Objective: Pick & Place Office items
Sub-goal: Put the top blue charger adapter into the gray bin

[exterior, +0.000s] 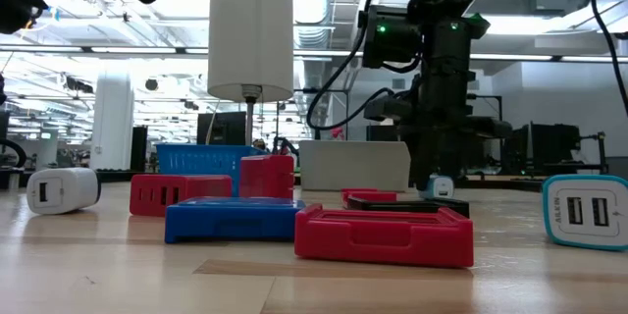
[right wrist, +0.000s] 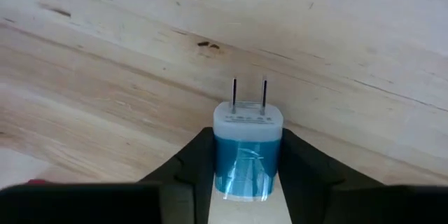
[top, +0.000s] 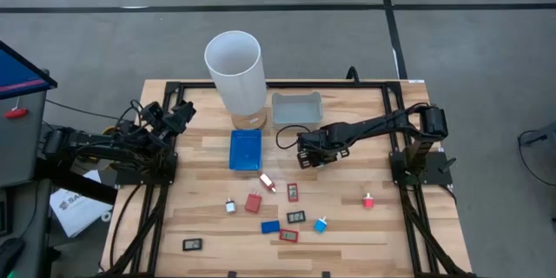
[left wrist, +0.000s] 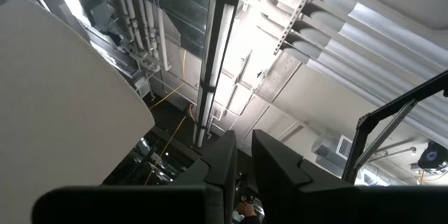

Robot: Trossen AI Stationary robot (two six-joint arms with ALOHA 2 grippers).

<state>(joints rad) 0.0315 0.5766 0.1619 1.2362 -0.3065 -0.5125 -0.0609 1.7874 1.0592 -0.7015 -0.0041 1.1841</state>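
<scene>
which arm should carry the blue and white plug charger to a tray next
Right. The right gripper already has its fingers against both sides of the blue and white plug charger, close to the grey rectangular tray and blue rectangular tray. The left gripper sits shut and raised at the table's left edge.

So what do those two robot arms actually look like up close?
Both arms are dark, nearly black, built of jointed segments with black cables looping alongside. The right arm shows small green lights near its wrist. Each ends in a gripper with two dark, flat fingers.
</scene>
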